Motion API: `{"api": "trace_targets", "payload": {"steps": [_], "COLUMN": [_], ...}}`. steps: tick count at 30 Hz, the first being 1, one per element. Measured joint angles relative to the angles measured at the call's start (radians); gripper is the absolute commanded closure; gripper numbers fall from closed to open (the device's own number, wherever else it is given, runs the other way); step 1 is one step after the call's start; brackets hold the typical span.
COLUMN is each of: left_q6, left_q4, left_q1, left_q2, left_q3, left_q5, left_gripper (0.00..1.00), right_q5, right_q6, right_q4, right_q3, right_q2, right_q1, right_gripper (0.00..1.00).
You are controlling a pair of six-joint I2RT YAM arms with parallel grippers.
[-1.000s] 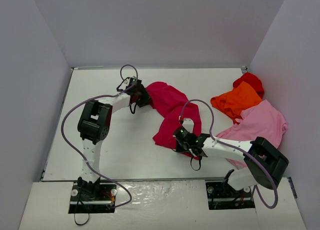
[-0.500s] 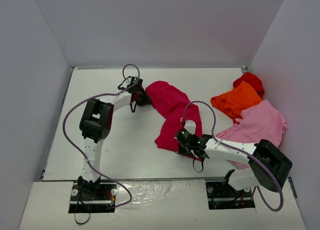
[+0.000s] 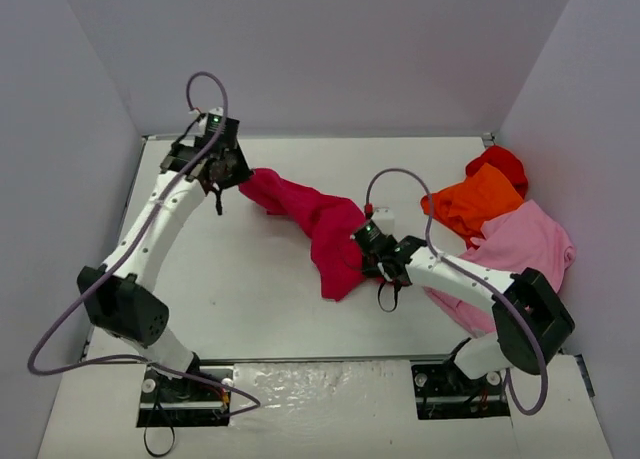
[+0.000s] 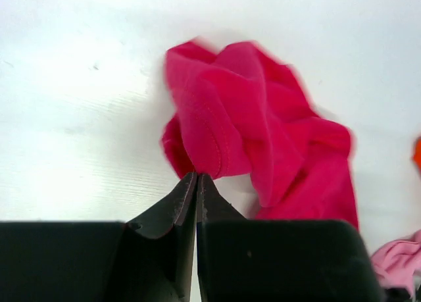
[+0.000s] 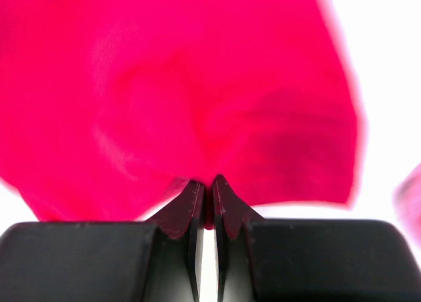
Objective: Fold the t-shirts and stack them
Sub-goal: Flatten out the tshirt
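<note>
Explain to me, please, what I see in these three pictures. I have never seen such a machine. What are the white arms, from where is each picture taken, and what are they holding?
These are two robot arms bolted to the near edge of a white table. The wide picture comes from a fixed camera above and behind them. The other two come from small cameras on each wrist, so the black fingers fill the bottom of those views.

One crimson t-shirt lies stretched between the arms. The left gripper is shut on one end of it, and the right gripper is shut on the other end. At the right side lies a loose pile: an orange t-shirt, a bright red t-shirt behind it and a light pink t-shirt nearer the arms. None is folded yet.
</note>
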Motion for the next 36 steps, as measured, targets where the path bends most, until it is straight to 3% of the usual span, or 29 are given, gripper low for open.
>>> {"api": "trace_targets", "payload": {"steps": [6,11,16,27,36], "left_q6": [0.062,0.111,0.153,0.227,0.273], "left_q4": [-0.172,-0.291,-0.364,-0.461,-0.449], "left_q1": [0.082,0.105,0.120,0.199,0.199], "left_q2": [-0.172,-0.196,-0.204,-0.249,-0.495], "left_q3": [0.135,0.231,0.268,0.471,0.512], "left_q5": [-0.083,-0.163,-0.209,-0.300,-0.277], "left_gripper": [1.00,1.00,1.00,1.00,1.00], "right_q5": [0.041,0.077,0.150,0.236,0.217], "right_q6": [-0.134,-0.244,-0.291,-0.292,-0.280], "right_q4": [-0.057,-0.066,-0.090,-0.129,-0.175], "right_q3": [0.217,0.447,0.577,0.755,0.828], "right_q2": [-0.029,-0.033,-0.042,-0.113,-0.379], "right_q1": [-0.169,-0.274,-0.347,-0.376,-0.355], "right_gripper": [1.00,1.00,1.00,1.00,1.00]}}
